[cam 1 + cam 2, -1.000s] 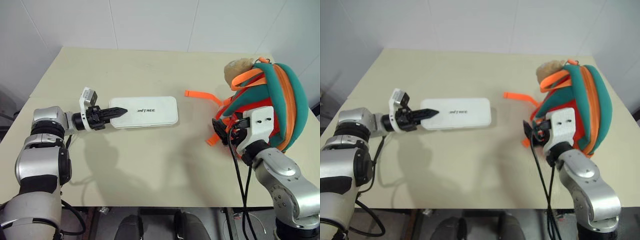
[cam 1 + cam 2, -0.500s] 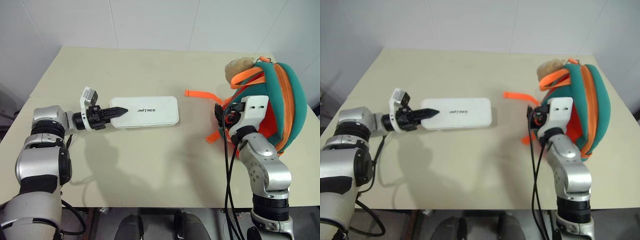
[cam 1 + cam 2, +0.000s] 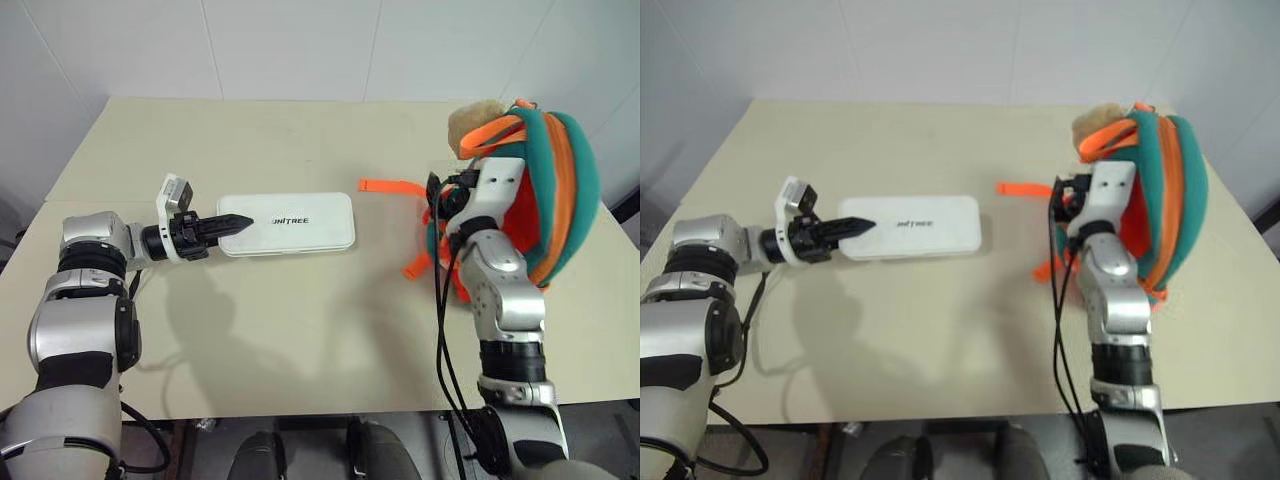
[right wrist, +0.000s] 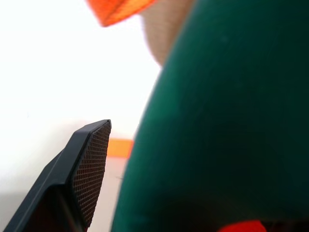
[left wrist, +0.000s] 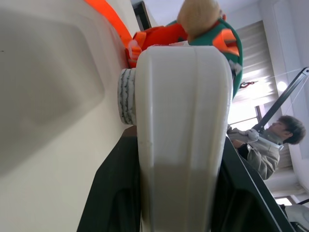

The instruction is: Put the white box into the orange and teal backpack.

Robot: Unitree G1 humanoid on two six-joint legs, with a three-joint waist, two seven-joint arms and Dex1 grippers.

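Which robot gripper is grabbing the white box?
The left gripper. It is shut on the near end of the white box lying flat on the table. The right gripper is up against the orange and teal backpack instead.

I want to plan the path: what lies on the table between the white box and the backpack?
Bare table, except one loose orange strap from the orange and teal backpack, lying apart from the white box, in the left eye view.

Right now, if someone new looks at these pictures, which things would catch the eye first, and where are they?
The orange and teal backpack stands out first, upright at the table's right side, with the right claw against its front. Next comes the white box, lying flat left of the middle of the beige table. The left claw is shut on the box's left end.
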